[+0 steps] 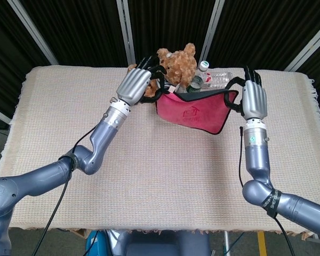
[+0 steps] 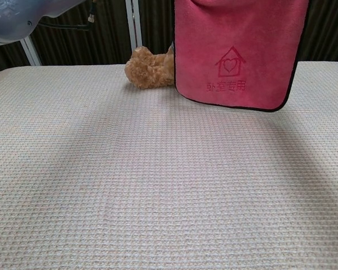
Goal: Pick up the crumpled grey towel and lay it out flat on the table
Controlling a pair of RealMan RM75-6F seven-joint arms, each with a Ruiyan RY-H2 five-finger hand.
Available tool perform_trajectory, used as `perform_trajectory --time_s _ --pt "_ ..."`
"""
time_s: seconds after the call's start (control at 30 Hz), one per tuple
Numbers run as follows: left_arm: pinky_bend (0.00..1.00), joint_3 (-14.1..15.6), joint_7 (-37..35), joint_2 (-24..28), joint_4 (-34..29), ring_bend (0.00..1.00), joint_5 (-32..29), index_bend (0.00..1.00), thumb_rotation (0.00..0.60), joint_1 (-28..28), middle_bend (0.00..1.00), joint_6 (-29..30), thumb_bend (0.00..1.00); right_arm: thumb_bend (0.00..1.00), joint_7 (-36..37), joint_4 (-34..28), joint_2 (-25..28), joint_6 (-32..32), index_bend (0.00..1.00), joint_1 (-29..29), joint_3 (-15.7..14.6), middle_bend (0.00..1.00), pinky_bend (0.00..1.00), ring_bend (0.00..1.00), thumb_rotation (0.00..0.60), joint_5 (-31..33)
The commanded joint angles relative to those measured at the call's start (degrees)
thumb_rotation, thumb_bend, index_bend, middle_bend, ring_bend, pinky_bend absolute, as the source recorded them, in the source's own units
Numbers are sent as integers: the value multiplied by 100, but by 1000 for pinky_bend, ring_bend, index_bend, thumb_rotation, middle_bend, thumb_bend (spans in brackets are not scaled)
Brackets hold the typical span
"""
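Towel: you hold the towel (image 1: 194,112) stretched between both hands, clear of the tabletop (image 1: 165,181), hanging toward the far side. It shows pink with a dark border and a grey inner face along the top edge, not plain grey as the task words it.
Left hand: your left hand (image 1: 132,85) grips the towel's left top corner, fingers (image 1: 149,64) curled over the edge.
Right hand: your right hand (image 1: 254,98) holds the right top corner; its fingers point up and the pinch itself shows to the left of the palm, at the towel's corner.
Risk, slipped corner: if either pinch is shallow, pulling the cloth tauter likely frees that corner and the towel folds back on itself.
Risk, clutter behind: the teddy bear (image 1: 176,61) and the plastic bottles (image 1: 210,79) sit just behind the hanging cloth. Lowering here would probably drape it over them or knock a bottle; bring it toward you first.
Head view only: both hands, the corners, the bottles.
Chest view only: the towel's face (image 2: 236,56) hanging flat, the house-and-heart mark, the bottom hem clearly off the tabletop; neither hand shows.
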Motion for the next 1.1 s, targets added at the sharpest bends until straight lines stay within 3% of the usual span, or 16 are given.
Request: perform_trajectory --time_s 0.03,0.2,0.33,0.8,1.1 --pt "26 -101 -56 -144 273 2 -64 632 600 -103 297 -78 507 523 -72 187 -62 -87 675 151 57 105 0 0 600 94" --pt "26 -73 -134 -250 424 2 -23 633 600 -75 297 -66 507 523 -62 272 -98 -132 675 187 9 105 0 0 600 121" --pt "26 62 -314 -198 4 2 57 633 600 180 296 20 507 524 18 7 -53 -28 675 -65 -266 105 0 0 600 -48" --pt "26 1075 54 160 -2332 2 490 635 600 1559 300 1015 507 523 200 -1143 -170 550 675 -1108 -1737 105 0 0 600 -1254" --pt "26 1757 219 379 -3320 2 860 637 600 2340 300 1416 507 523 300 -1471 -363 940 675 -1709 -2602 105 0 0 600 -2212"
